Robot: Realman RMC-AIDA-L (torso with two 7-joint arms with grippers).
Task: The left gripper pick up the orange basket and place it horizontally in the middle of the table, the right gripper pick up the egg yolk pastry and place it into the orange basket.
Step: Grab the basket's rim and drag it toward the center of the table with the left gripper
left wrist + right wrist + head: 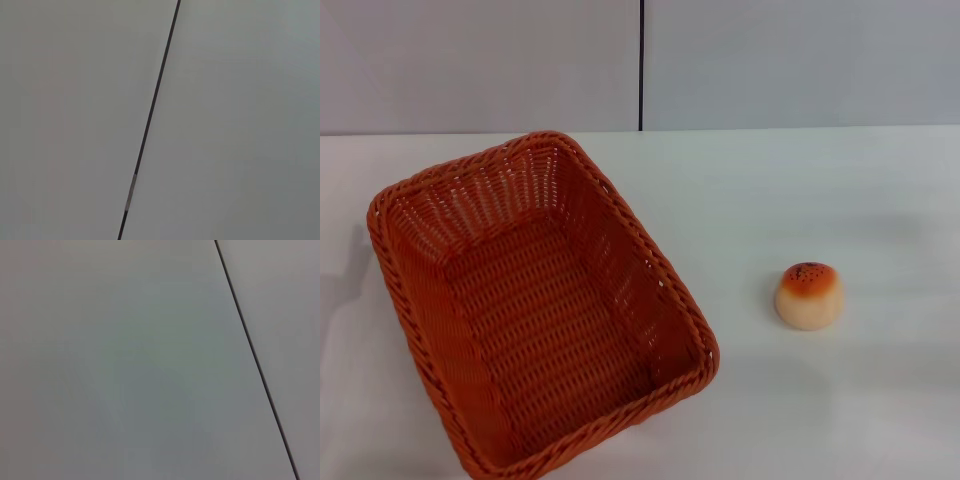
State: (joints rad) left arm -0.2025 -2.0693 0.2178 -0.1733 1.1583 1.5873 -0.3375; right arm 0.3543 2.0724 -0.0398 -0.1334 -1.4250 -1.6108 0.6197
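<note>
Searching every view turns up neither claw: the head view shows no arm at all, and both wrist cameras face only a plain grey wall panel (pixel 225 120) crossed by a thin dark seam (pixel 150 120), so I cannot tell whether either one's fingers stand apart or together.

The large rectangular orange woven basket (pixel 470 400) sits empty on the plain white tabletop (pixel 800 190), turned at a slant, one short end toward the far wall. To the right of the basket, well apart from it, rests the small round egg yolk pastry (pixel 809 295), cream-sided with a glossy orange-brown seeded top, upright.

By my reading the first step has not begun. The left gripper will need to come down onto the basket's braided rim, lift it, square it crosswise and set it mid-table; the pastry waits for the right gripper.
</note>
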